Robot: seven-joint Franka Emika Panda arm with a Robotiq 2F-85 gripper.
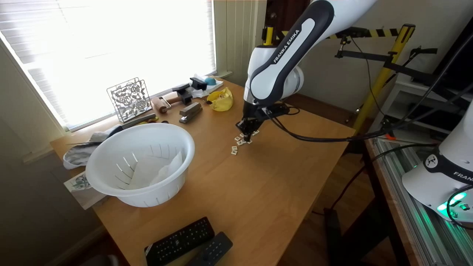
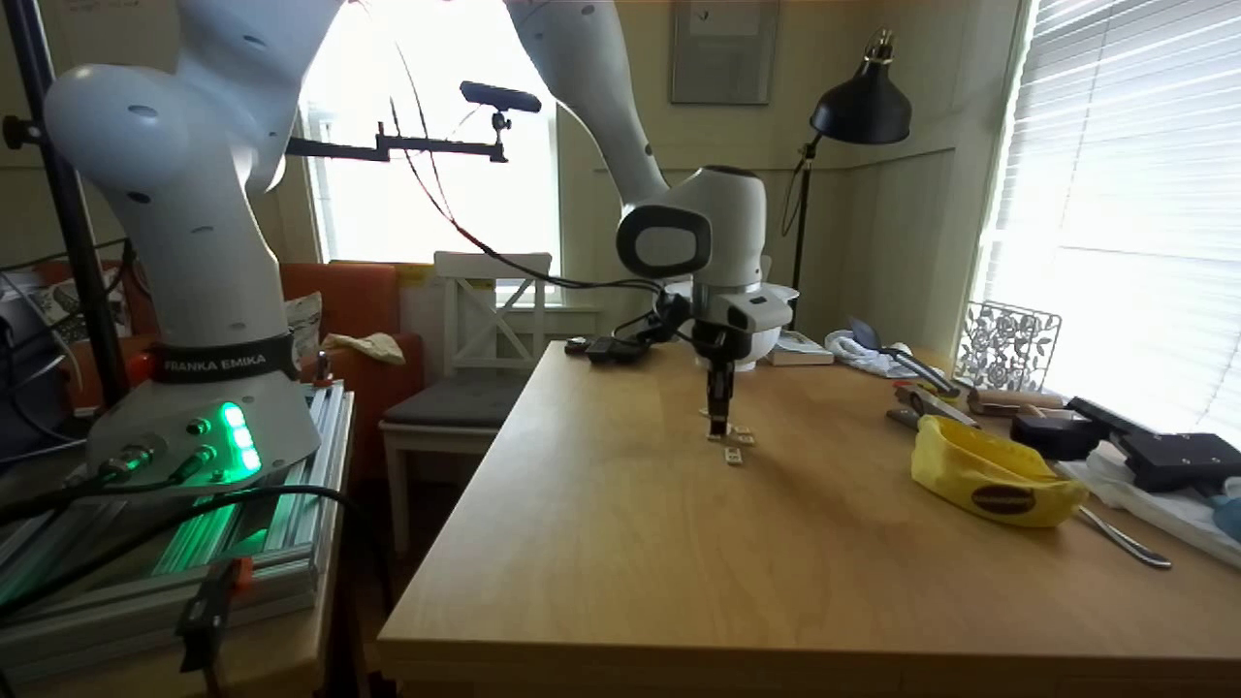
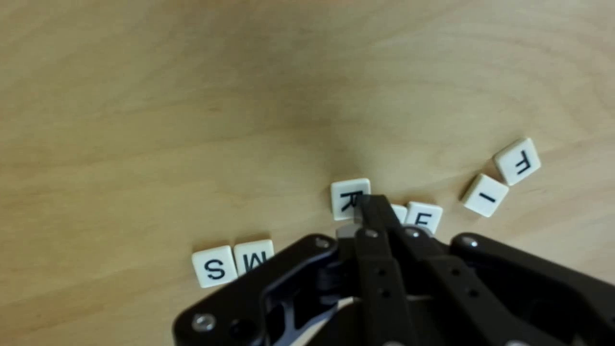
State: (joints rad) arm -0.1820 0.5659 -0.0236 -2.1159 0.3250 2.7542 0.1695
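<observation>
Bright blinds (image 2: 1115, 194) light a wooden table (image 2: 824, 572), where we see white letter tiles (image 2: 733, 456) lying around and under the gripper (image 2: 717, 433). Its fingers (image 3: 377, 218) are drawn together, with nothing that we can see pinched between them. From the wrist, one overlaps a corner of the R tile (image 3: 346, 198); whether they touch, we cannot tell. We judge the handling unfinished: the S tile (image 3: 215, 266) and an M or W tile (image 3: 253, 254) sit side by side, the I tile (image 3: 485, 195) lies askew by the F tile (image 3: 518, 162), while R, a likely E tile (image 3: 423, 217) and a half-hidden tile (image 3: 399, 211) share no straight row with them.
</observation>
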